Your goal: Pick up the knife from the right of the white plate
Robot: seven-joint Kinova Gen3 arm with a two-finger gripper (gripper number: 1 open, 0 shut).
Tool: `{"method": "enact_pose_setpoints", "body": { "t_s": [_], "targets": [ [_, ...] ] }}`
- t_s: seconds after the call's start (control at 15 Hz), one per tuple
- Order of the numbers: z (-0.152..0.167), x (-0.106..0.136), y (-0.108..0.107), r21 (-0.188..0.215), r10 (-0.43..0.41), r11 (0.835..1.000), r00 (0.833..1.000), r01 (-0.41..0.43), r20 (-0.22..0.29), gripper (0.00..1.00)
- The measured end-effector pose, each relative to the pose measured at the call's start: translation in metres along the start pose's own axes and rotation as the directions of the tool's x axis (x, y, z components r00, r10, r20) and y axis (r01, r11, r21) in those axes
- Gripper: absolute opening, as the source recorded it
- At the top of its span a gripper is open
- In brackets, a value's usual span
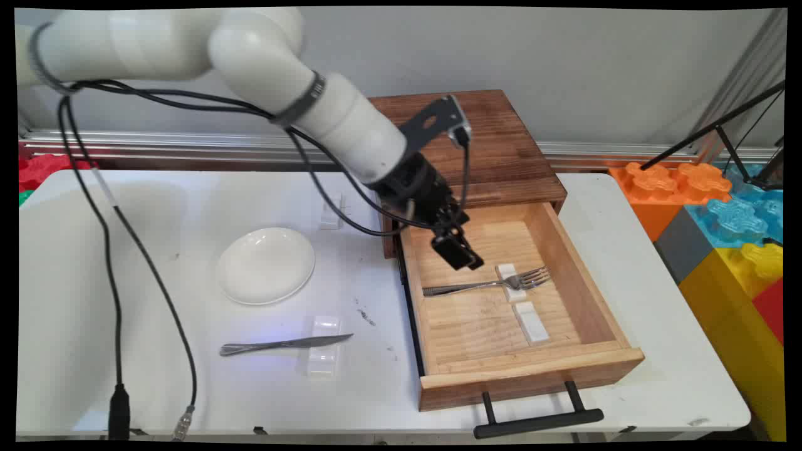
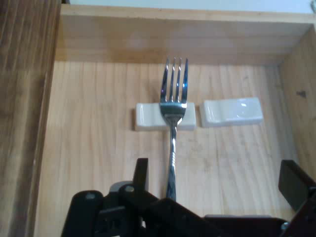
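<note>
The gripper (image 1: 460,250) hangs above the open wooden drawer (image 1: 586,275), well above the handle end of a steel fork (image 1: 485,285); its two fingers (image 2: 142,173) stand spread wide apart with nothing between them, the fork's handle running up the gap in the hand view. The fork lies flat on the drawer floor with its neck resting across a small white rest (image 2: 148,118), tines pointing toward the drawer's far side wall; a second white rest (image 2: 232,111) sits just beside the first and carries nothing. The drawer is pulled out of a dark wooden cabinet (image 1: 501,134), its black bar handle (image 1: 539,421) overhanging the table's near edge.

Out on the white table (image 1: 658,351), well apart from the hand, a white dish (image 1: 266,265) sits left of the drawer; nearer the camera a table knife (image 1: 285,344) lies across another white rest (image 1: 323,344), and one more rest (image 1: 331,210) stands further back.

By the look of it, the hand is either poised over the fork or lifted clear of it; the frames do not settle which. Any closing on that thin, flat handle would need the fingers low and centred on it.
</note>
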Motion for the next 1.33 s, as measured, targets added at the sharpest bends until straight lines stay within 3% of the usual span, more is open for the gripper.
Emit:
{"method": "enact_pose_setpoints", "body": {
  "t_s": [0.33, 0.67, 1.33],
  "targets": [
    [-0.049, -0.021, 0.007, 0.009, 0.012, 1.0, 0.999, -0.012, 0.043, 1.0],
    [-0.093, -0.058, 0.01, 0.008, 0.028, 1.0, 0.993, -0.029, 0.113, 1.0],
    [-0.139, -0.139, 0.009, -0.026, 0.05, 0.999, 0.971, -0.045, 0.233, 1.0]
  ]
}}
